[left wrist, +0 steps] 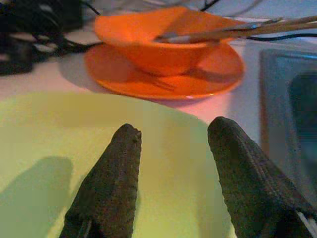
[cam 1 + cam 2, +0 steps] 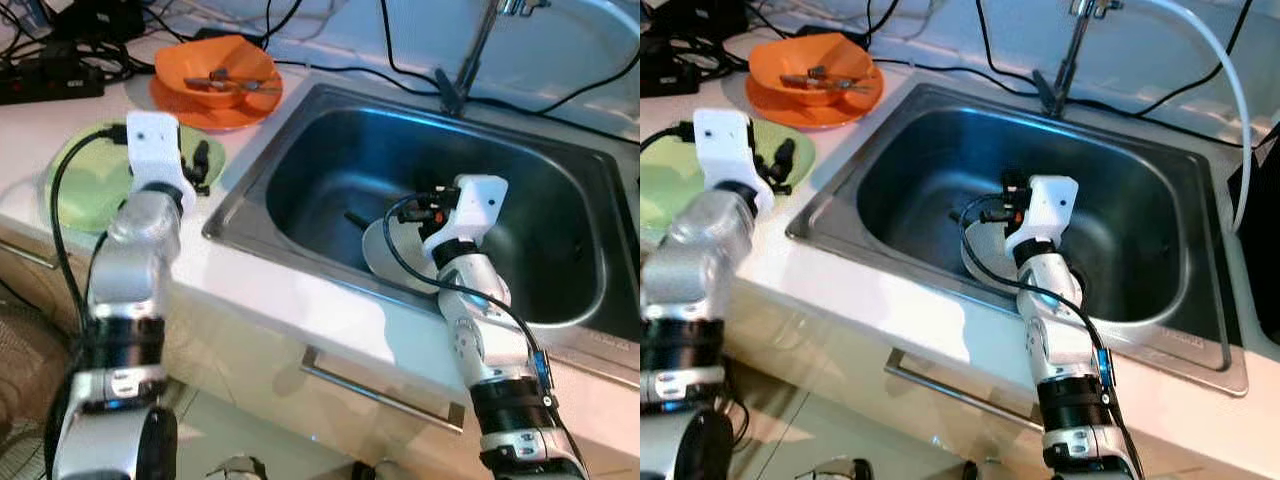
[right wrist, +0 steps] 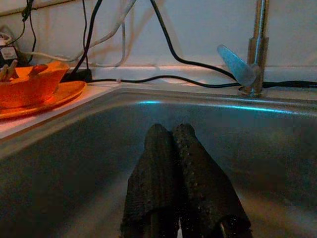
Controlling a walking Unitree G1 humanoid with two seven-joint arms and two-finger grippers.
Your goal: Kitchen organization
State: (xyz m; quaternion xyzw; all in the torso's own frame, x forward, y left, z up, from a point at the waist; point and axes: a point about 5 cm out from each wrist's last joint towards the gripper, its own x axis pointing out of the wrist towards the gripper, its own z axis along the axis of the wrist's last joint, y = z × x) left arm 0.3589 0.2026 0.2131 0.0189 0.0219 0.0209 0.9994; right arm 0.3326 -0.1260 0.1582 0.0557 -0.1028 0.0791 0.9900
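On the counter left of the sink lies a light green plate [image 2: 80,190]. My left gripper [image 1: 173,130] hovers low over its right part, open, with nothing between its fingers [image 2: 203,162]. Beyond it, an orange bowl [image 2: 215,68] holding cutlery [image 2: 235,83] stands on an orange plate [image 2: 210,112]. Inside the steel sink [image 2: 330,140], a pale round plate [image 2: 385,252] rests on the bottom. My right gripper [image 3: 171,130] is above the sink, well higher than that plate, its fingers [image 2: 355,218] pressed together with nothing visible between them.
A faucet [image 2: 470,50] rises behind the sink, with a white hose [image 2: 1220,70] to its right. Black cables [image 2: 330,68] run along the back wall, and a power strip [image 2: 50,80] sits at the far left. Cabinet fronts with a handle [image 2: 380,392] lie below the counter edge.
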